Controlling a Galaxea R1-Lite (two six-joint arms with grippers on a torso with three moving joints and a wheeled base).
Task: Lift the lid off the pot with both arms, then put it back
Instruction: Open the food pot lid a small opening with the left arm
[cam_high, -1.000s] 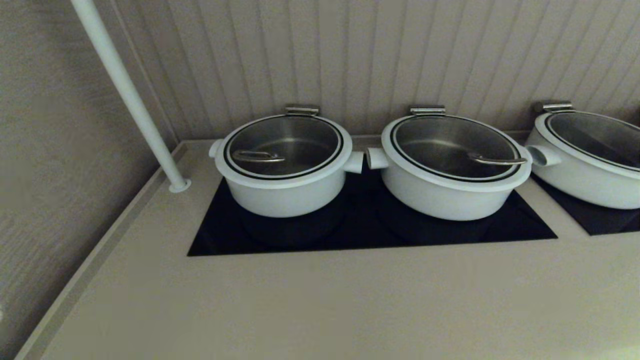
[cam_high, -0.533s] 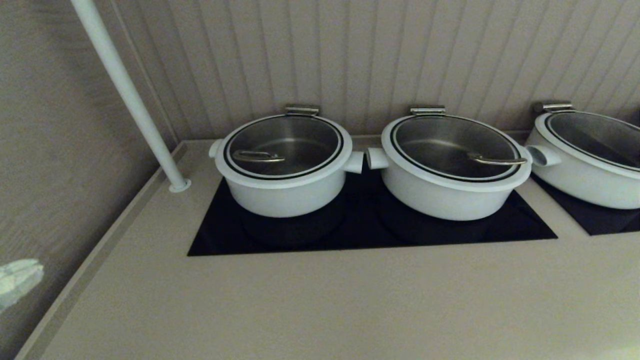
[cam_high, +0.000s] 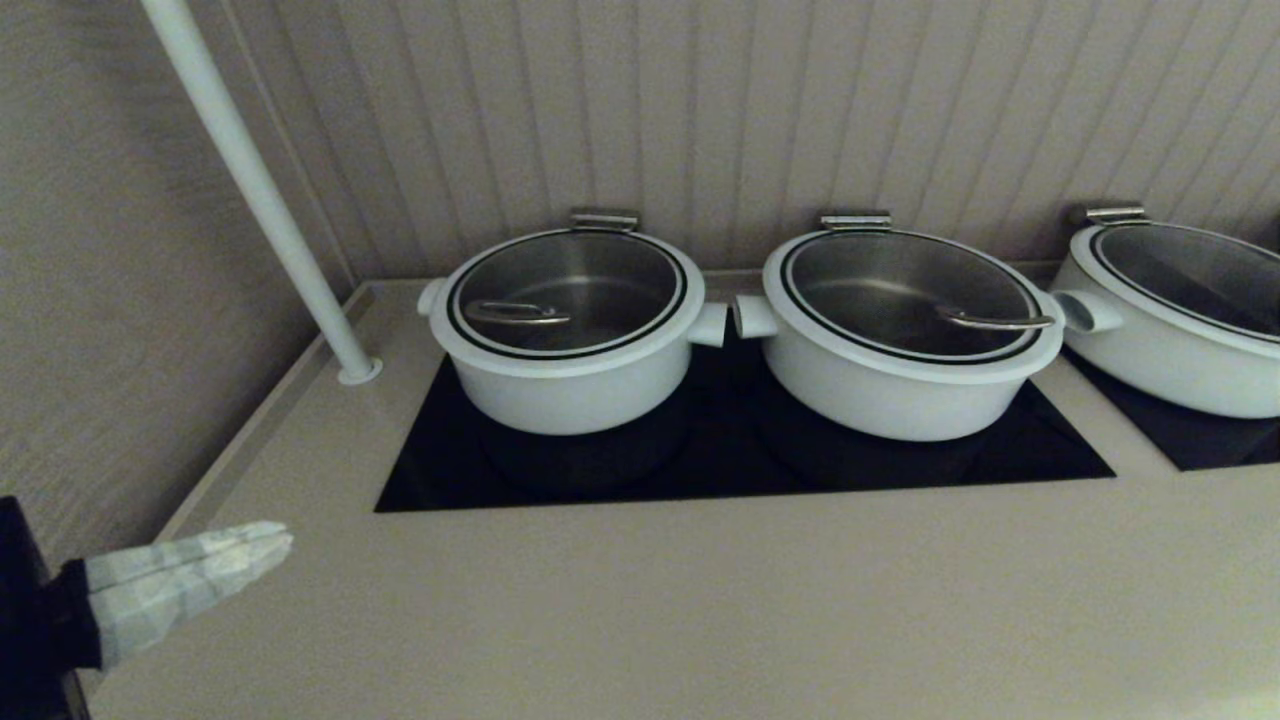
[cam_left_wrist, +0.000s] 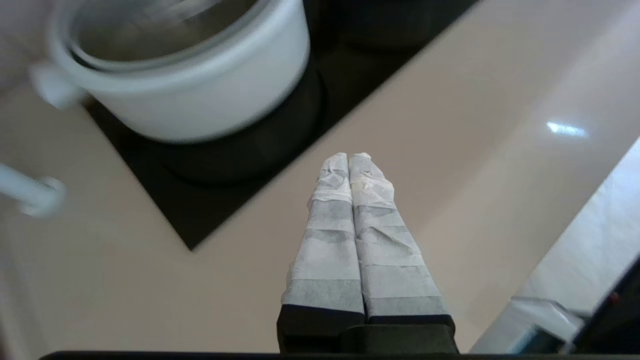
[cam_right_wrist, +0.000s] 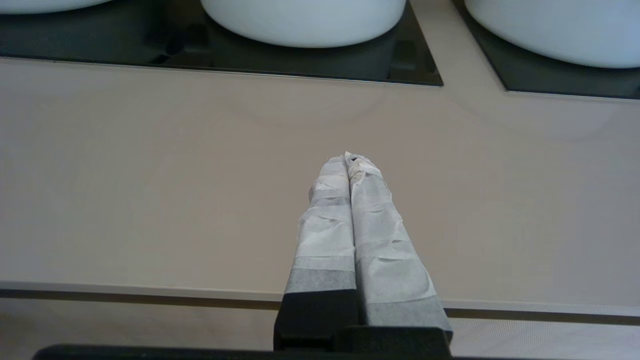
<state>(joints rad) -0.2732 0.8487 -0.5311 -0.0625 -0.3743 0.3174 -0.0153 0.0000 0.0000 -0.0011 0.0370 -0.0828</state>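
Watching the head view, I see my left gripper (cam_high: 270, 545) pressed closed at 8 o'clock over the worktop (cam_high: 700, 610), well apart from the pot (cam_high: 570, 385), whose lid (cam_high: 567, 290) sits on it. My right gripper (cam_right_wrist: 348, 159) is closed too, above the worktop's front edge.

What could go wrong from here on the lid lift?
The left gripper and right gripper are both shut; they must open before reaching any thin looped steel lid handle. Three alike round white pots stand close, so a wrong pick is possible. The slanted white pole crowds the left arm's path.
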